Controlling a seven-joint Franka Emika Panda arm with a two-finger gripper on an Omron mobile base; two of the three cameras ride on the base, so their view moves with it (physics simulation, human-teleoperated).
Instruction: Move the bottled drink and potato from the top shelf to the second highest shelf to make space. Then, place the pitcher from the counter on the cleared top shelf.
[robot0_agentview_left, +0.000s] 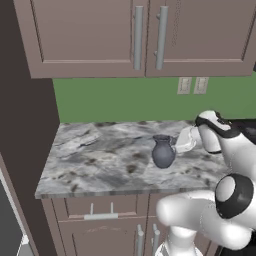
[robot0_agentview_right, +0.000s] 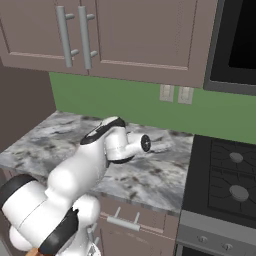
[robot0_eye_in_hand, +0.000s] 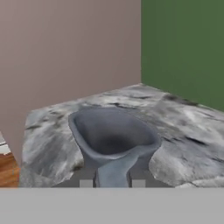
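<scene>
Counter (robot0_agentview_left: 100, 160): we find a grey-white marbled slab over brown cabinets (robot0_agentview_left: 100, 225), bare apart from the pitcher.
Room: green wall (robot0_agentview_left: 120, 100) behind the counter, brown wall cabinets (robot0_agentview_left: 140, 35) above, two wall sockets (robot0_agentview_left: 192, 85); a tall dark panel (robot0_agentview_left: 25, 125) bounds the counter's left end.
Pitcher (robot0_agentview_left: 163, 152): upright on the counter, right of its middle, lip flared.
Fingers (robot0_eye_in_hand: 113, 183): closed narrow on the pitcher's handle, as we read the hand view; the tips are barely visible there.
Hidden: in the right base view the arm's wrist covers the pitcher; the handle itself is cut off at the hand view's lower edge.
Left base view: shows the pitcher's whole body and the hand meeting it from the right.
Right base view: adds a stove (robot0_agentview_right: 225, 175) just right of the counter and a dark appliance (robot0_agentview_right: 235, 45) above it.
</scene>
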